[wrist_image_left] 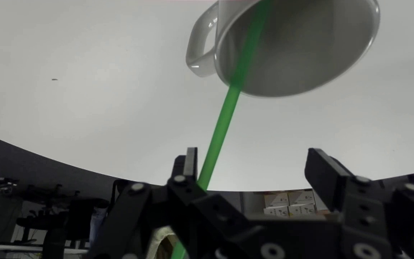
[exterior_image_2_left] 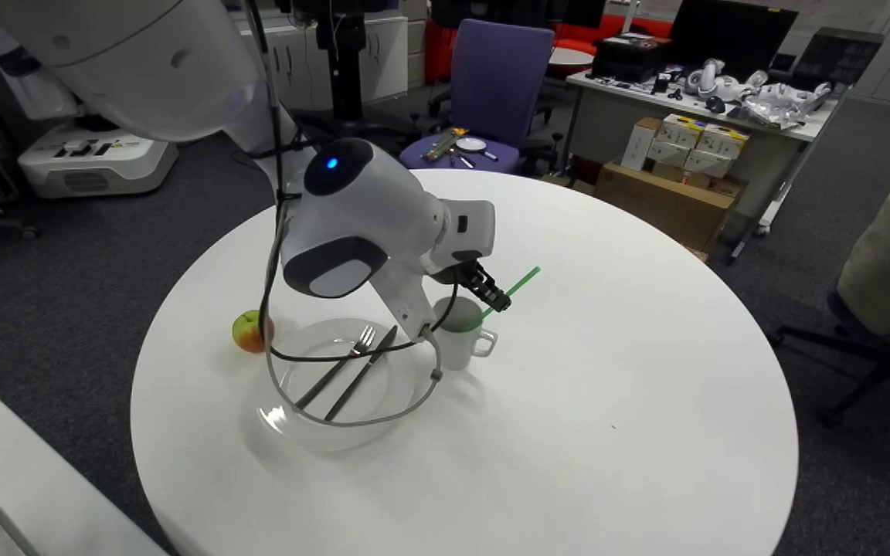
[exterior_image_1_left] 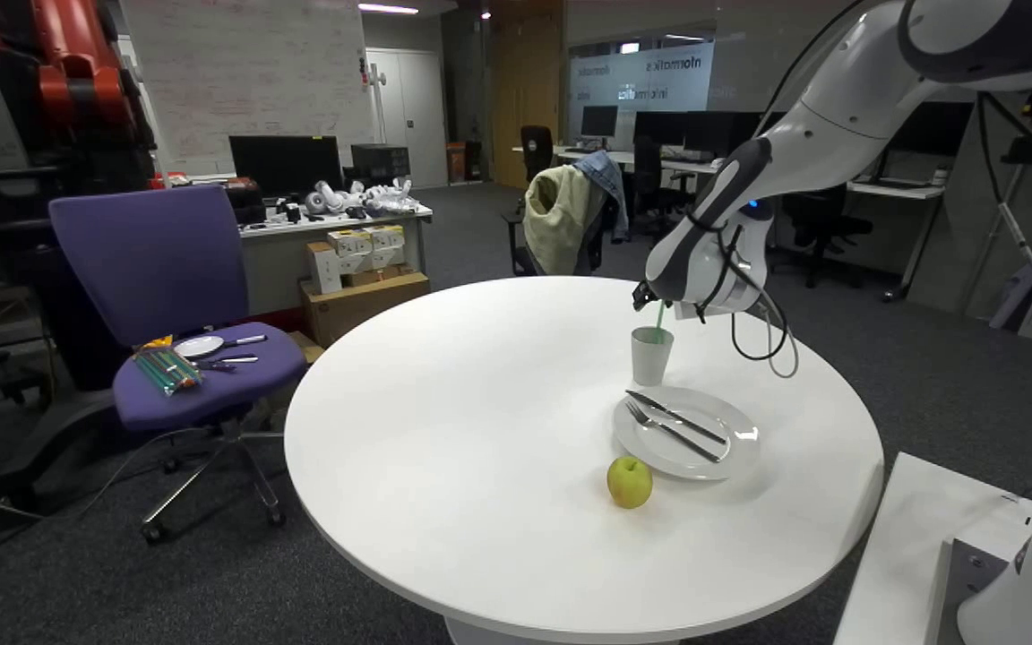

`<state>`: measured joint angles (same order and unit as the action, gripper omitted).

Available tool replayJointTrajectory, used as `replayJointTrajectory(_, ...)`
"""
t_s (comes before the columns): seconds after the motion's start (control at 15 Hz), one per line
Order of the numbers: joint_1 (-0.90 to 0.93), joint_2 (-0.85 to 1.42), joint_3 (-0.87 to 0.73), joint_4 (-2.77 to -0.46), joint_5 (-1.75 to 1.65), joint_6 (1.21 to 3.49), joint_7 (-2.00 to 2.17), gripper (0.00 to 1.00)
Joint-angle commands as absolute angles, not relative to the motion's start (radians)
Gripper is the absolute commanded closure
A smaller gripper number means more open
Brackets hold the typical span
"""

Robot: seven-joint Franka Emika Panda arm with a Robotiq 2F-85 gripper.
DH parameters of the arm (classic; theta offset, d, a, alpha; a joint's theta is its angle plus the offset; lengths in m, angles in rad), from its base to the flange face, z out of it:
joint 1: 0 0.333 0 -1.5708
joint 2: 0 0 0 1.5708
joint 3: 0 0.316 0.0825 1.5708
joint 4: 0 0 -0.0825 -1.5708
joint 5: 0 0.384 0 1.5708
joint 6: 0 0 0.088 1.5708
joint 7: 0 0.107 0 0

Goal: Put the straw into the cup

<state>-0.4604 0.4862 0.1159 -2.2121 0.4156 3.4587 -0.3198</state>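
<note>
Tracing the green straw (wrist_image_left: pixel 221 126) downward, we find it inside the cup (exterior_image_2_left: pixel 456 349), slanting across the rim near the handle (wrist_image_left: pixel 202 64); its lower tip is hidden. The fingers of the claw (wrist_image_left: pixel 252 162) stand well apart, with the straw running close past one of them — whether they touch, we cannot tell. The placing looks done to us, so we judge the retreat the likely danger. If the claw leaves sideways, that finger could catch the straw and flick it out, since it seems light and merely leans. A harder nudge could shove the cup across the tabletop (exterior_image_1_left: pixel 444 430) into the nearby plate (exterior_image_1_left: pixel 659 457) — and the cable (exterior_image_2_left: pixel 436 375), swinging low, might brush either.
</note>
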Motion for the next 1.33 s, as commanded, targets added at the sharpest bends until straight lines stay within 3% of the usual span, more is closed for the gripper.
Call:
replayJointTrajectory(0.0,-0.495,0.398,0.15,-2.262,0.423,3.459,-0.283,0.0)
replayJointTrajectory(0.53,-0.499,0.302,0.115,-2.243,0.457,3.372,-0.211,0.0)
replayJointTrajectory(0.6,-0.419,0.272,-0.006,-2.258,0.35,3.285,-0.087,0.0)
replayJointTrajectory(1.27,-0.516,0.132,-0.037,-2.18,0.223,2.445,0.035,0.0)
